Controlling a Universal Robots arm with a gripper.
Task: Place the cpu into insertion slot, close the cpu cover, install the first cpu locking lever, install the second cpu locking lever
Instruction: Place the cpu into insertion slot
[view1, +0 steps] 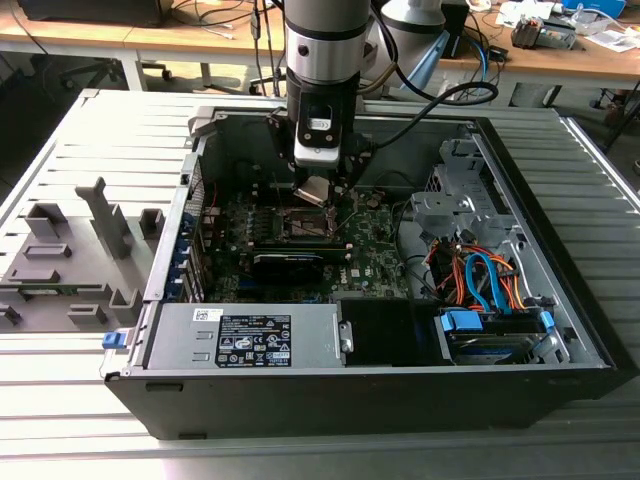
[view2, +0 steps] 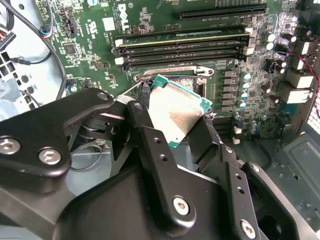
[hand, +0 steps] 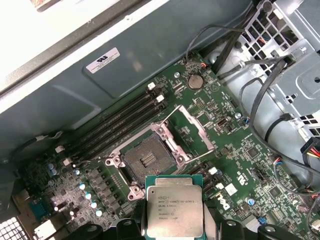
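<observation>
Holding the cpu (hand: 174, 210) by two opposite edges, my gripper (view2: 172, 116) is closed on the chip. The black fingers (view2: 150, 145) pinch its green rim and leave the silver lid free. I judge that edge grip keeps the underside clear for seating.

In the exterior view the arm stands over the open computer case (view1: 380, 385), and the chip hangs tilted just above the green motherboard (hand: 235, 145), touching nothing. The insertion slot (hand: 146, 159) lies just beside it in the first wrist view. It is empty, its dark contact field exposed, so the chip is not yet seated.

The cpu cover (hand: 195, 132) stands swung up on the far side of the socket, which I take to be what keeps the way down open. The long memory slots (hand: 115, 122) run alongside the socket, well clear of the fingers. From the tilt, I reckon the chip needs levelling and squaring to the socket frame before it can sit flat.
</observation>
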